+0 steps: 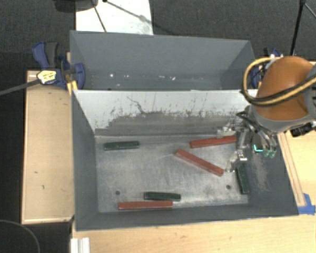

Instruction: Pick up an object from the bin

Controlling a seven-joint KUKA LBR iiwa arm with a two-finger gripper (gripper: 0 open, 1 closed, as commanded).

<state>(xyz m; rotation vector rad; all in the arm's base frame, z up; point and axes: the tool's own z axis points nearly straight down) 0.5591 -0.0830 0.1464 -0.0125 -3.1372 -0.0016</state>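
gripper [240,159] | at far end of dk-green bar [243,181] (by bin [163,62] right wall) | open/shut: can't tell

Hidden behind end effector [240,159]: right end of long flat reddish-brown stick [210,142] near back wall; upper end of short dark green bar [243,182] by right wall.

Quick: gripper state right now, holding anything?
Gripper: open or closed cannot be told; it is at the bin's right end, by the far tip of a dark green stick; no held thing visible.
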